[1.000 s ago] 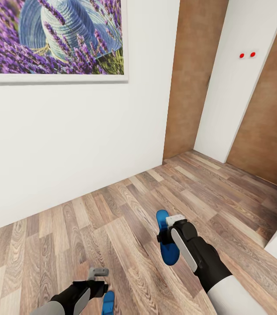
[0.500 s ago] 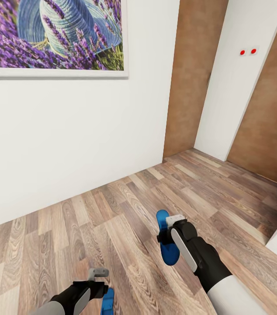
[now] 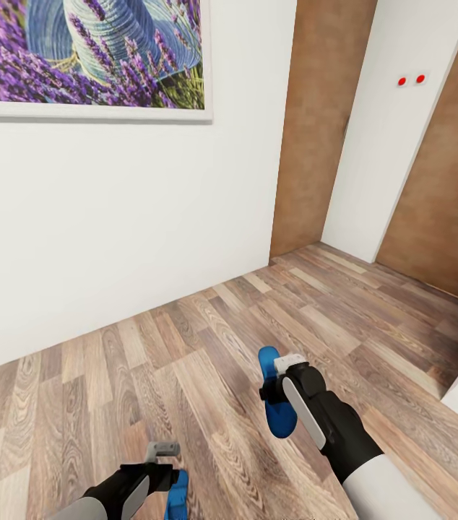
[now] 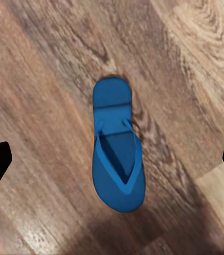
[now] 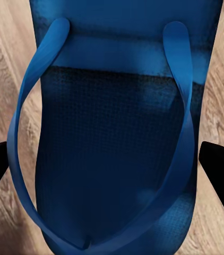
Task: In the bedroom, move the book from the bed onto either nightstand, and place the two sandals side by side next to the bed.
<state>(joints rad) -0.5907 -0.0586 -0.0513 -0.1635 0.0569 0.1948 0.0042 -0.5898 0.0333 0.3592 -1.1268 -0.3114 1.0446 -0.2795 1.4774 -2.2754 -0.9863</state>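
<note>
Sandals in transit: two blue flip-flops sit low in the head view, one at the right claw [image 3: 276,390] and one near the left claw [image 3: 175,473], above the wood-plank floor [image 3: 207,347] of the bedroom.

The right sandal [image 3: 276,404] fills the right wrist view right up against the camera, with dark fingertips [image 5: 221,175] at both edges; it looks gripped, though the pictures do not show contact plainly, so the claw's state cannot be told. The left sandal [image 4: 116,154] lies flat on the floor in the left wrist view, well below the left claw's widely parted fingers.

Risk from here, as a judgement: if the right claw's grip is loose, the thin sole could slip or swing and land askew, and the pair would then not sit side by side. The left claw may also close off-centre and push its sandal away.

Beyond, a white wall [image 3: 113,217] carries a framed lavender picture [image 3: 84,50]; brown wooden doors [image 3: 316,123] stand at the far right. Bed, book and nightstand are out of frame.
</note>
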